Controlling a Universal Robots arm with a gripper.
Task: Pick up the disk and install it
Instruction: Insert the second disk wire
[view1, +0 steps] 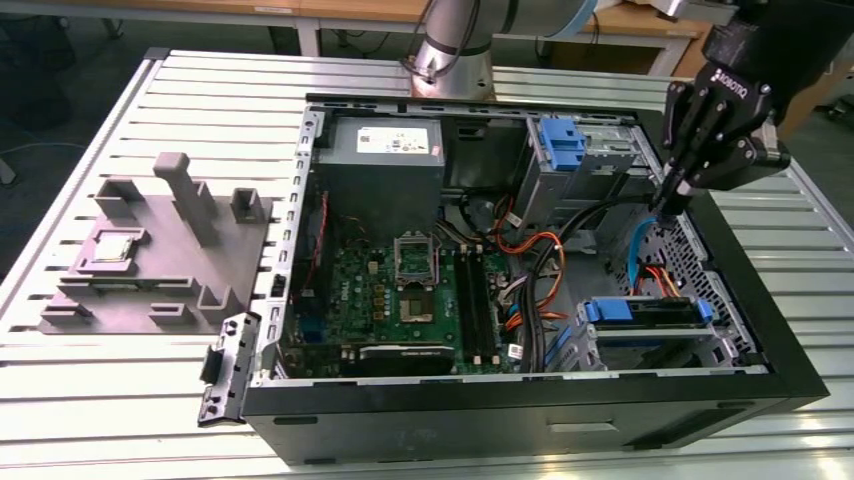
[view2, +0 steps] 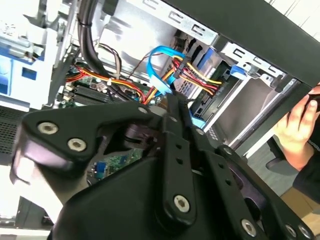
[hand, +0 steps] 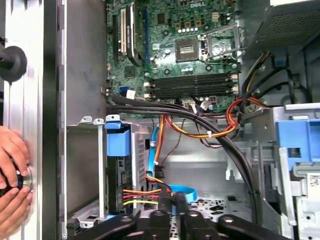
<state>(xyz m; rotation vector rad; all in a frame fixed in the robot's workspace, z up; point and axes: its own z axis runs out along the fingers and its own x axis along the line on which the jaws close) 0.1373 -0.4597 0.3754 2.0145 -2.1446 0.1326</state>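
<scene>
Going from the exterior view's left, we pass the grey fixture block (view1: 154, 255) on the slatted table (view1: 80, 400), then the open computer case (view1: 534, 400) with its motherboard (view1: 400, 285). Low at the case's right end, the disk (view1: 643, 313) sits in its bay, blue rails showing. Above it the gripper (view1: 678, 190) hangs pressed together, pinching nothing. We judge the disk stiff, fairly heavy and slick on its metal faces, and shock-sensitive; the plastic rails offer the safer hold. A person's hand (hand: 12, 175) rests outside the case wall.
</scene>
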